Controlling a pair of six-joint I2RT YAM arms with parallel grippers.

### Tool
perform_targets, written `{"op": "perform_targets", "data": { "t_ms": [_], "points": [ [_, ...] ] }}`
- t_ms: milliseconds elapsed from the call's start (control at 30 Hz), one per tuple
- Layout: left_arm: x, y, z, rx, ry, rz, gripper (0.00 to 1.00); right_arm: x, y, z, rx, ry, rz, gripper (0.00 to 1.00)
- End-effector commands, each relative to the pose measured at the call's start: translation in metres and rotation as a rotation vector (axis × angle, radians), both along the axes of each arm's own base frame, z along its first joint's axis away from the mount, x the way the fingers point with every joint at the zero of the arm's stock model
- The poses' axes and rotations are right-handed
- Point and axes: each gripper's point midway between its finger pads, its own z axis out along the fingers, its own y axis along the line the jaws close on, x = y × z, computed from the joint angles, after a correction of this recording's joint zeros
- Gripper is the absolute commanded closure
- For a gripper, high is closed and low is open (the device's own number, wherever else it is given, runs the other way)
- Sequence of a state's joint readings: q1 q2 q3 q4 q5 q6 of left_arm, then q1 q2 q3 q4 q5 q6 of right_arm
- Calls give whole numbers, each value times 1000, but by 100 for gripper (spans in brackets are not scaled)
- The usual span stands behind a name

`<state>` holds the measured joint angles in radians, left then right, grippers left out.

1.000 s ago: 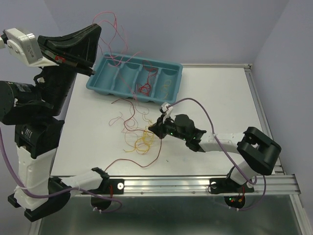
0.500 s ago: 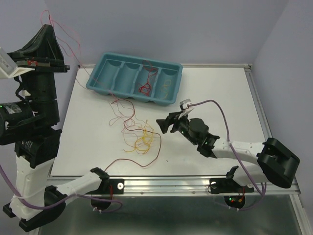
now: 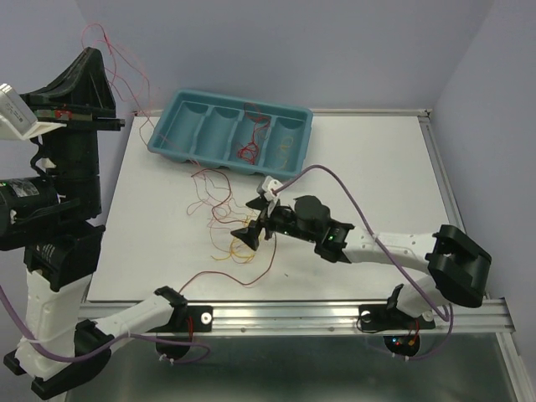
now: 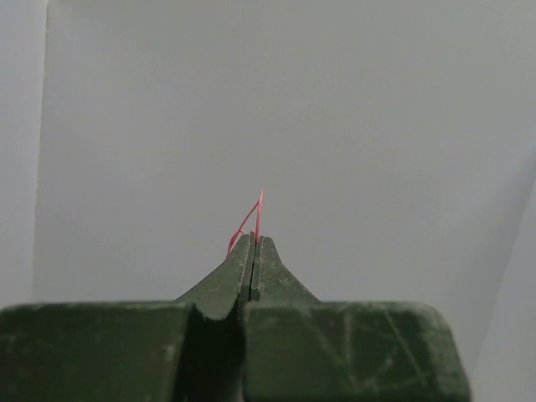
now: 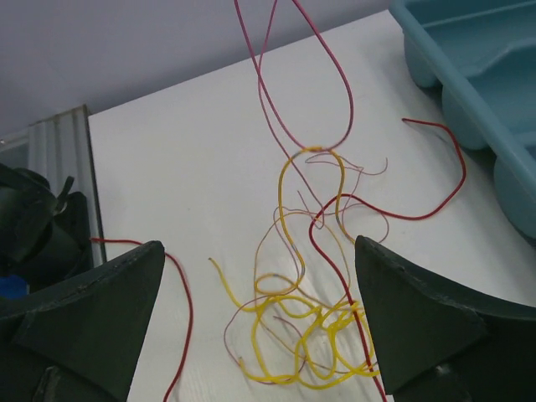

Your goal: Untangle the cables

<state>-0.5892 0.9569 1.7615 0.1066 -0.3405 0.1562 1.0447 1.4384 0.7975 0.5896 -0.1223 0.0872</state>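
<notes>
A tangle of yellow, orange and red cables [image 3: 237, 243] lies mid-table. My right gripper [image 3: 249, 233] hovers well above it, open, nothing between its fingers; in the right wrist view the yellow loops [image 5: 314, 311] sit between and below the wide-spread fingertips [image 5: 260, 247]. A thin pink-red cable [image 5: 258, 84] rises from the tangle. My left gripper [image 3: 126, 122] is raised high at the far left, shut on that cable, whose end [image 4: 258, 209] pokes out past the closed tips [image 4: 254, 239] and loops above the gripper [image 3: 126, 59].
A teal tray with several compartments [image 3: 167, 134] stands at the back of the table, with a red cable [image 3: 248, 151] and a yellow one [image 3: 285, 151] in it. A loose dark red cable [image 3: 219, 275] runs towards the front edge. The tray corner [image 5: 469, 50] is close ahead of the right gripper.
My right gripper has opened wide and moved left over the tangle. The left arm swung left away from the tray with its cable, and is still moving.
</notes>
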Motion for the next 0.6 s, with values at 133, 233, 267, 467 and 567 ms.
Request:
{"op": "perform_targets", "data": {
  "t_ms": [133, 233, 267, 467, 567],
  "points": [
    [-2, -6, 9, -5, -19, -39, 100, 21, 42, 9, -89, -132, -34, 0],
    [-3, -6, 9, -1, -18, -40, 100, 47, 49, 18, -63, -144, -153, 8],
    [-3, -6, 9, -2, -14, -40, 100, 52, 49, 19, -63, -143, -175, 23],
    [-8, 6, 10, 15, -23, 16, 100, 55, 23, 13, -64, -109, -271, 90],
    [-9, 17, 13, 4, -30, 78, 100, 66, -21, -6, -86, -34, -464, 99]
  ]
}}
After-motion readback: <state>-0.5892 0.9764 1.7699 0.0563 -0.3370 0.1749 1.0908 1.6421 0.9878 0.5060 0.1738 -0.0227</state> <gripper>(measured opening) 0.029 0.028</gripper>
